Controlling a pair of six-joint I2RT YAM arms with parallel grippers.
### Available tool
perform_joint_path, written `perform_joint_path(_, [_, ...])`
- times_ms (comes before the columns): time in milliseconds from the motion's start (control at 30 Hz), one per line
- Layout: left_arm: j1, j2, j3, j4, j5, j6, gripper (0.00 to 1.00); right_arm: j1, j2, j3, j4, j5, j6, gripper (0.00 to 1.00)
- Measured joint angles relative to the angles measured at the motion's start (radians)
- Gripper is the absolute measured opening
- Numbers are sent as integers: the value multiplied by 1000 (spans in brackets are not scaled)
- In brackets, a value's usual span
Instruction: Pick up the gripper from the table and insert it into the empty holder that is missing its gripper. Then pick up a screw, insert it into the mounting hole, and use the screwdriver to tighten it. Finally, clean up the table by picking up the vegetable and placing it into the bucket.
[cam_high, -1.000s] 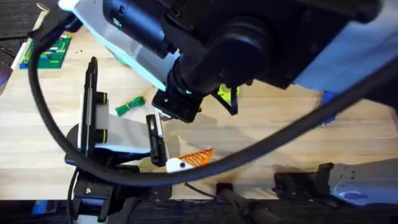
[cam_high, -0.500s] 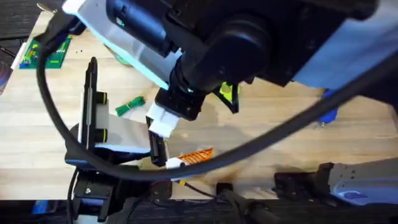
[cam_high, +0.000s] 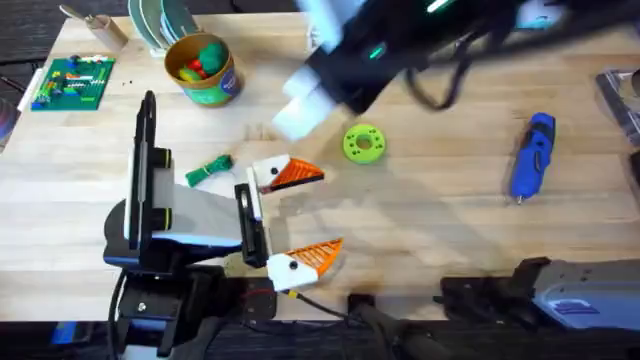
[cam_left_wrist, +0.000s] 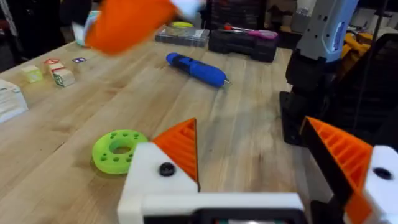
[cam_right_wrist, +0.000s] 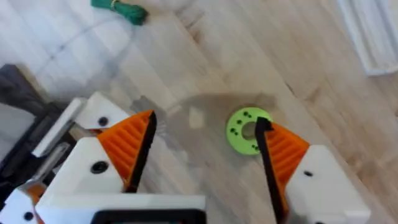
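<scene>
Your gripper, a ribbed orange wedge (cam_high: 299, 175), now sits on its white angular holder (cam_high: 268, 174) on the left tool (cam_high: 295, 215), whose fingers stand spread wide and hold nothing, near the surface's front edge. The green vegetable (cam_high: 208, 169) lies just beyond; the bucket (cam_high: 204, 70) stands near the far-left corner. Your right tool (cam_right_wrist: 202, 155) hangs released above a perforated green disc (cam_right_wrist: 246, 130).
</scene>
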Motion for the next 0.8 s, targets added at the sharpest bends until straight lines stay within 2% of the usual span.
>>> perform_joint_path(133, [0,0,0,0,0,0,975,-133,-68,0,-57,0,3,991])
perform_joint_path(267, [0,0,0,0,0,3,833,-274,-148,0,-131,0,5,992])
perform_joint_path(333, [0,0,0,0,0,4,640,-363,-201,0,-159,0,4,991])
perform_joint_path(433, [0,0,0,1,0,7,279,-496,-277,0,-194,0,5,991])
perform_joint_path(500, [0,0,0,1,0,8,155,-580,-321,0,-216,0,5,991])
perform_joint_path(533, [0,0,0,1,0,10,9,-693,-363,3,-245,0,5,991])
perform_joint_path(800, [0,0,0,0,-13,10,4,-904,-368,-8,-298,26,22,990])
